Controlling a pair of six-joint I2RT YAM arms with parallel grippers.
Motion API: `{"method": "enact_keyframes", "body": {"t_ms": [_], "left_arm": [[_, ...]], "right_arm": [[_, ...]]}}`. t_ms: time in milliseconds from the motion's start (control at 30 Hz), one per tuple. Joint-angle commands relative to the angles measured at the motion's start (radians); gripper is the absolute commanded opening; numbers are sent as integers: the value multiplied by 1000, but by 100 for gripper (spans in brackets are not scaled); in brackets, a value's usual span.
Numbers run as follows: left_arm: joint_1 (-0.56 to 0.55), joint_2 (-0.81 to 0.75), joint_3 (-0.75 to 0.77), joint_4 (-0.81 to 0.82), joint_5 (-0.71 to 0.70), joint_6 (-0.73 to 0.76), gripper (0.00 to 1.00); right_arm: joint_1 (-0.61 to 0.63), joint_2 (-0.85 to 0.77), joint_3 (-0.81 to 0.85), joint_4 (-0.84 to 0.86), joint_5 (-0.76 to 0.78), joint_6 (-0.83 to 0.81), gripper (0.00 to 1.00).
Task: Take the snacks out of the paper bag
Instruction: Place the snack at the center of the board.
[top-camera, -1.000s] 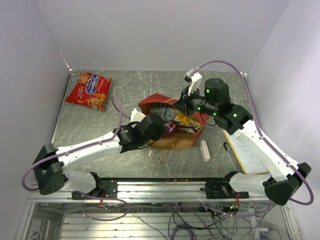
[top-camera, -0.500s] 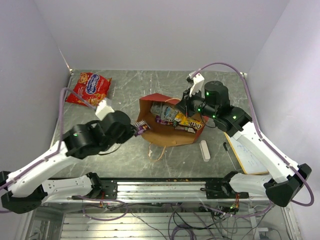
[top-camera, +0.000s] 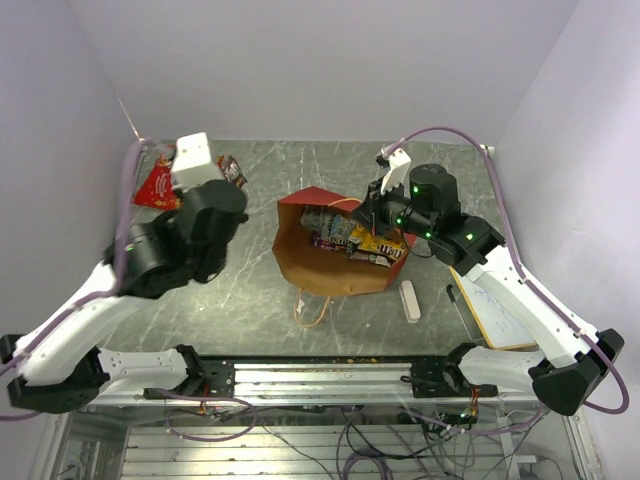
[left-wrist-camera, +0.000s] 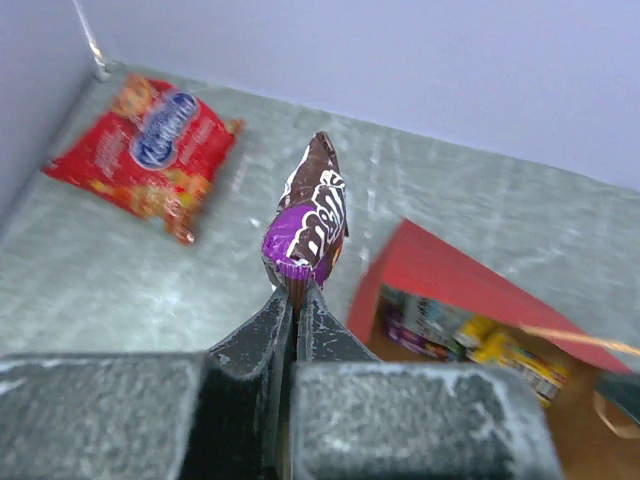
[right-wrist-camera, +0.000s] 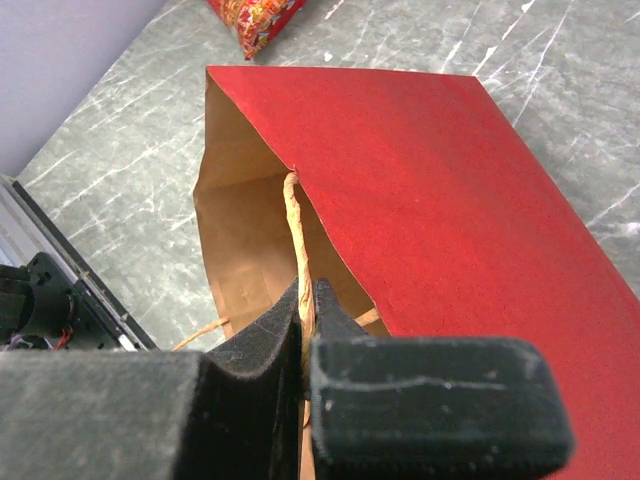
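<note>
The paper bag (top-camera: 300, 262) lies on its side mid-table, mouth toward the camera, red outside (right-wrist-camera: 450, 170), brown inside. Several snacks (top-camera: 345, 232) lie in it, among them a yellow pack (top-camera: 385, 243). My left gripper (top-camera: 230, 172) is shut on a dark purple candy pack (left-wrist-camera: 308, 225) and holds it above the table's far left, near the red-orange chip bag (left-wrist-camera: 145, 150). In the left wrist view the left gripper (left-wrist-camera: 296, 292) pinches the pack's lower end. My right gripper (right-wrist-camera: 306, 295) is shut on the bag's tan upper handle (right-wrist-camera: 296, 230), holding the mouth open.
A white oblong eraser (top-camera: 410, 300) lies right of the bag. A small whiteboard (top-camera: 500, 300) and a pen (top-camera: 460, 310) lie at the right edge. The bag's other handle (top-camera: 312, 310) loops toward the near edge. Walls close the left, back and right.
My left arm has drawn the purple candy pack out of the bag and swung it up and to the far left, to the right of the chip bag. The right arm has held still.
</note>
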Motion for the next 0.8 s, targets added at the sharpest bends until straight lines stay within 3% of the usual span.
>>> {"method": "enact_keyframes", "body": {"t_ms": [0, 100, 233, 333, 500, 600, 767], "left_arm": [[46, 105, -44, 333, -203, 445, 7], [198, 139, -97, 417, -69, 445, 7], [465, 160, -187, 420, 226, 195, 7], [598, 164, -325, 484, 427, -27, 7], [793, 156, -643, 823, 766, -332, 7], [839, 199, -772, 1037, 820, -413, 7], [866, 324, -818, 1182, 744, -450, 7]], "right_arm": [[1, -4, -1, -17, 14, 8, 0], [1, -12, -7, -12, 23, 19, 0], [1, -7, -2, -24, 40, 25, 0], [2, -5, 8, -32, 52, 29, 0], [1, -6, 20, -49, 68, 34, 0], [1, -11, 21, -52, 70, 39, 0], [2, -25, 19, -69, 78, 46, 0]]}}
